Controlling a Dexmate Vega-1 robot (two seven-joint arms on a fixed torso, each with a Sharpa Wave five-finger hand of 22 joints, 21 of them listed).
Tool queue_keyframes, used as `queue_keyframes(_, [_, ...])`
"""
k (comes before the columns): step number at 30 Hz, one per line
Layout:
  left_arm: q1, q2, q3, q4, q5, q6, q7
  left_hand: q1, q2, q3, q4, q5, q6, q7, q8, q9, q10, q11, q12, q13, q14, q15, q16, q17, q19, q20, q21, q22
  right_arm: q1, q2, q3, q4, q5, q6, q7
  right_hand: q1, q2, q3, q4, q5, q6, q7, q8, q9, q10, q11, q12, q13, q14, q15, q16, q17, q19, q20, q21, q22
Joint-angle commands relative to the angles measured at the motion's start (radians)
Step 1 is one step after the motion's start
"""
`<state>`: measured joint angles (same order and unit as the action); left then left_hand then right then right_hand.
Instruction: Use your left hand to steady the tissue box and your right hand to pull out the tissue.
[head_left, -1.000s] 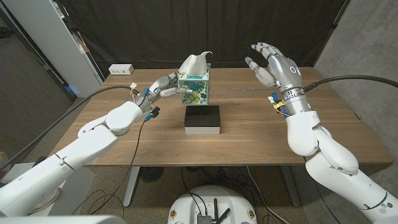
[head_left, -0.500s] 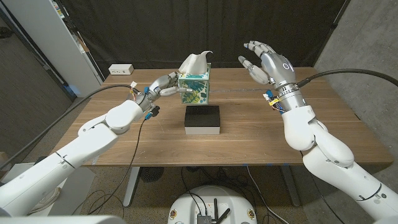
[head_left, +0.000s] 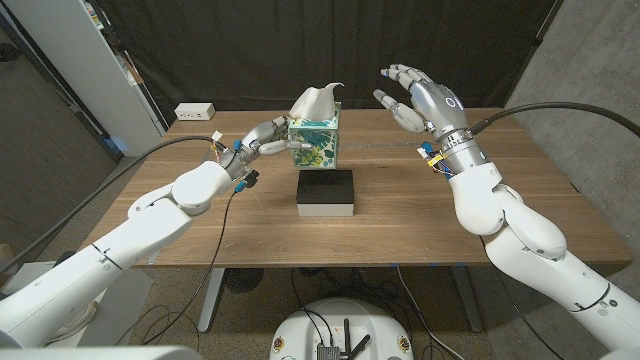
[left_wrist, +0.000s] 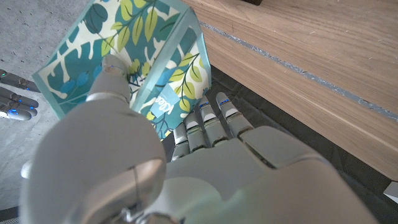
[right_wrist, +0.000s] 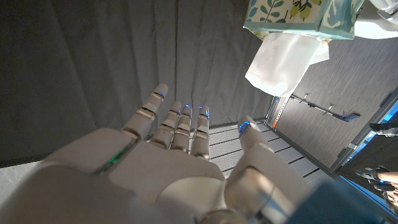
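Since a second ago my right hand (head_left: 420, 97) has drifted left toward the tissue (head_left: 317, 100), fingers spread and empty, so with my left hand (head_left: 262, 138) gripping the tissue box (head_left: 315, 143) above the far-centre table, I should pinch the tuft's tip and pull straight up.

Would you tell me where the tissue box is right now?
In the head view, the tissue box is in the air above the table, held by the left hand.
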<state>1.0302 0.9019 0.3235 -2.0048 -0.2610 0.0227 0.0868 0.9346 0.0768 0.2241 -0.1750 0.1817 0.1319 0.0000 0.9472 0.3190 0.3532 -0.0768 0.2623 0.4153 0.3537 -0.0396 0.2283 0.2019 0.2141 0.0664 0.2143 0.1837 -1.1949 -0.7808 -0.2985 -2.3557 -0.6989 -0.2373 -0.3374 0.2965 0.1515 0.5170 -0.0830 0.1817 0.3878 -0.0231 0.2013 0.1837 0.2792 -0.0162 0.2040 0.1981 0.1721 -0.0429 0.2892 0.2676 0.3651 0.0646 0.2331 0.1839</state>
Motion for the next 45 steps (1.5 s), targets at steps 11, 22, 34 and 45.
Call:
queue_keyframes(11, [0.008, -0.001, 0.008, -0.027, 0.005, 0.016, 0.009, 0.001, 0.014, 0.021, 0.012, 0.01, 0.003, -0.005, 0.287, 0.257, 0.004, -0.004, -0.004, 0.007, 0.0, -0.063, -0.002, 0.003, 0.002, 0.004, 0.001, 0.005, 0.044, -0.032, -0.013, 0.007, 0.012, 0.083, 0.046, 0.012, 0.001, 0.001, -0.013, 0.011, 0.007, -0.003, -0.002, 0.003, 0.005, -0.003, 0.004, 0.003, 0.001, -0.026, 0.004, 0.003, 0.001, -0.003, -0.003, 0.002])
queue_keyframes(22, [0.024, 0.009, 0.004, -0.049, 0.01, 0.019, 0.014, -0.001, 0.012, 0.02, 0.013, 0.009, 0.002, -0.005, 0.29, 0.253, 0.005, -0.003, -0.005, 0.009, 0.0, -0.063, -0.002, 0.003, 0.001, 0.003, 0.0, 0.005, 0.077, -0.03, -0.034, 0.009, -0.014, 0.11, 0.068, 0.02, 0.002, 0.002, -0.023, 0.013, 0.006, -0.007, -0.004, 0.004, 0.005, -0.005, 0.003, 0.003, 0.001, -0.028, 0.003, 0.001, 0.002, -0.003, -0.003, 0.002])
queue_keyframes(34, [0.039, 0.014, -0.003, -0.067, 0.01, 0.026, 0.019, -0.001, 0.012, 0.021, 0.013, 0.01, 0.003, -0.006, 0.294, 0.25, 0.006, -0.002, -0.005, 0.011, 0.0, -0.063, -0.002, 0.003, 0.0, 0.003, 0.0, 0.005, 0.125, -0.026, -0.055, 0.03, -0.004, 0.166, 0.099, 0.027, 0.003, 0.003, -0.032, 0.015, 0.006, -0.007, -0.004, 0.004, 0.004, -0.005, 0.002, 0.003, 0.0, -0.027, 0.002, 0.0, 0.002, -0.003, -0.004, 0.002])
queue_keyframes(45, [0.05, 0.018, -0.01, -0.081, 0.013, 0.035, 0.027, -0.003, 0.013, 0.022, 0.014, 0.01, 0.001, -0.004, 0.297, 0.248, 0.005, -0.002, -0.007, 0.013, 0.0, -0.062, -0.003, 0.003, 0.0, 0.004, 0.0, 0.005, 0.162, -0.016, -0.075, 0.043, -0.006, 0.189, 0.132, 0.028, 0.004, 0.001, -0.035, 0.016, 0.012, -0.007, -0.002, 0.004, 0.003, -0.007, 0.002, 0.003, -0.001, -0.028, 0.002, 0.0, 0.0, -0.004, -0.006, 0.002])
